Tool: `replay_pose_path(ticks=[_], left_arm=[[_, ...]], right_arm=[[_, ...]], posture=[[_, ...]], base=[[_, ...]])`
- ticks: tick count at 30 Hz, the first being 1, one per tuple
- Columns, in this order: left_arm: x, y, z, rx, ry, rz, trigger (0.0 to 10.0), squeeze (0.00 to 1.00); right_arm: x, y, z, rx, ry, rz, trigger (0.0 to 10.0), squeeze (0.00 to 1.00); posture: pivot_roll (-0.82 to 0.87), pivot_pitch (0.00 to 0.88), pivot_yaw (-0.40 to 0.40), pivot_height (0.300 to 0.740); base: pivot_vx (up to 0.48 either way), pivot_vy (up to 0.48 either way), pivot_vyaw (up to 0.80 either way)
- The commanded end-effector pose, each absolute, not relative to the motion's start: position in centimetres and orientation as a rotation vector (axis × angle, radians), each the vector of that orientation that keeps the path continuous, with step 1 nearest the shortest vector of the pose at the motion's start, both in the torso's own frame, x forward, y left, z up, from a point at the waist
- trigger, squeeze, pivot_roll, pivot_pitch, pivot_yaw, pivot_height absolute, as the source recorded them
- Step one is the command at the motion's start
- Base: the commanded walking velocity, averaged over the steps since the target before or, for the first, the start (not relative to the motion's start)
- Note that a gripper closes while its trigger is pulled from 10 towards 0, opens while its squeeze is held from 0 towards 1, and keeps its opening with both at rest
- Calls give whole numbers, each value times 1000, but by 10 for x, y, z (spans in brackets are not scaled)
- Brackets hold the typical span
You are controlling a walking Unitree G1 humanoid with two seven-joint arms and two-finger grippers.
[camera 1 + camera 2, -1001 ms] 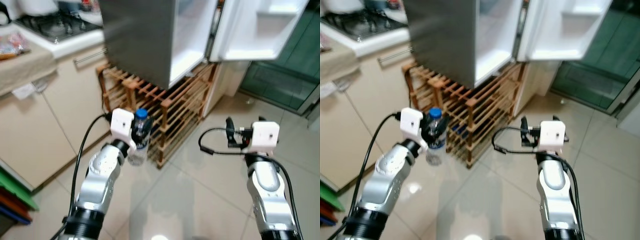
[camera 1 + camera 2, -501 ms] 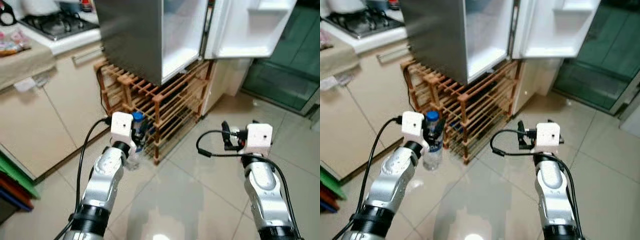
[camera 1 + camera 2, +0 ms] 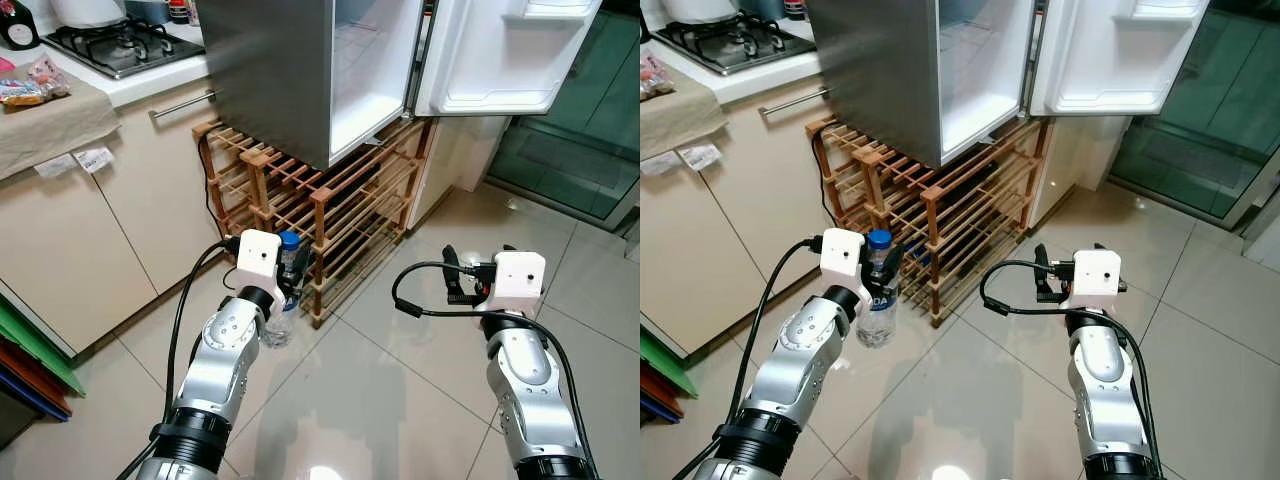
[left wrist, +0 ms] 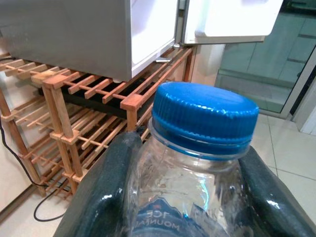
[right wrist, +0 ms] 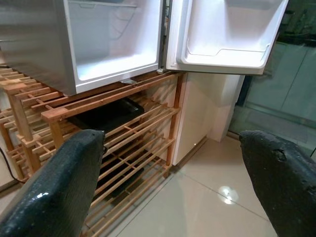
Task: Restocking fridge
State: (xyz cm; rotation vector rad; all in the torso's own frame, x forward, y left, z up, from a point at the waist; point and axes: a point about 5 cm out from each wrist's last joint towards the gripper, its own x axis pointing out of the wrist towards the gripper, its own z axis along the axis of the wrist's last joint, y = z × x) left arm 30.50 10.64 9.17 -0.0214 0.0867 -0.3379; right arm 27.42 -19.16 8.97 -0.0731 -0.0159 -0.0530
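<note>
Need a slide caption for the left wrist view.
Left gripper clamps a blue-capped water bottle, facing the open fridge on its wooden rack.

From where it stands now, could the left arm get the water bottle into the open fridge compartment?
Probably yes: the fridge door is swung open and nothing blocks the compartment, and the left gripper holding the water bottle sits about level with it.

My left jaws (image 3: 291,272) clamp a clear water bottle (image 3: 283,300) with a blue cap above the tiled floor (image 3: 380,400), just before a wooden rack (image 3: 330,215) carrying the fridge (image 3: 300,70), whose door (image 3: 505,55) stands wide. My right jaws (image 3: 450,280) hang apart, holding nothing, over the tiles.
</note>
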Motion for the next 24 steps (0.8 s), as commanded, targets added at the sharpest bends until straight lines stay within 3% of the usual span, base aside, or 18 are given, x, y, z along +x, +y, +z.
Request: replay_pose_path(ticks=[1,18,24], left_arm=[[309,108,103,-15,29,-341,10000,0],[309,113,106,30,1,-360,10000,0],[313,114,109,8,-8,-335,10000,0]], right_arm=[[275,-191,90,-58,-16,-47,10000,0],[269,-184,84,-67,11,-24,10000,0],[272,-187,84,-72,17,-25,10000,0]], posture=[[-67,0,21,740],[-80,0,17,740],[-76,0,7,740]], base=[[0,0,0],[0,0,0],[0,0,-789]])
